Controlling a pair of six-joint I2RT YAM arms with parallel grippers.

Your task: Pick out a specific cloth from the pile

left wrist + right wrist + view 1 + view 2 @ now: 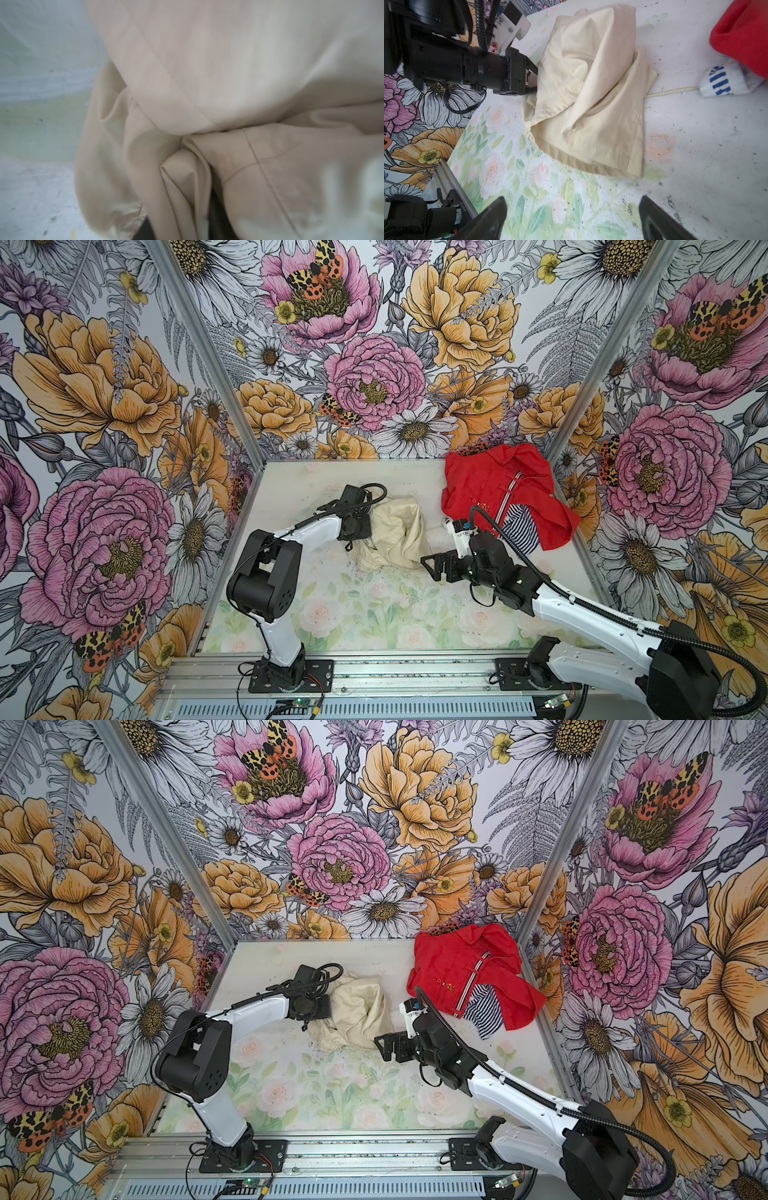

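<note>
One cloth [397, 531]; one pile [544, 506]: red shirt [482, 485], striped garment [525, 531].

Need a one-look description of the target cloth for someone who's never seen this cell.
On the rose-printed table, look near the middle, between the two arms, left of the pile. The cream cloth lies crumpled there, with the left tool at its edge. It is the only plain, pale garment; its neighbours are a red shirt and a navy-white striped garment.

The left arm [309, 526] is reaching forward, elbow bent, its jaws pinching shut on the cloth [395, 531]; the right arm [582, 605] is stretching low toward centre, jaws gaping wide.
</note>
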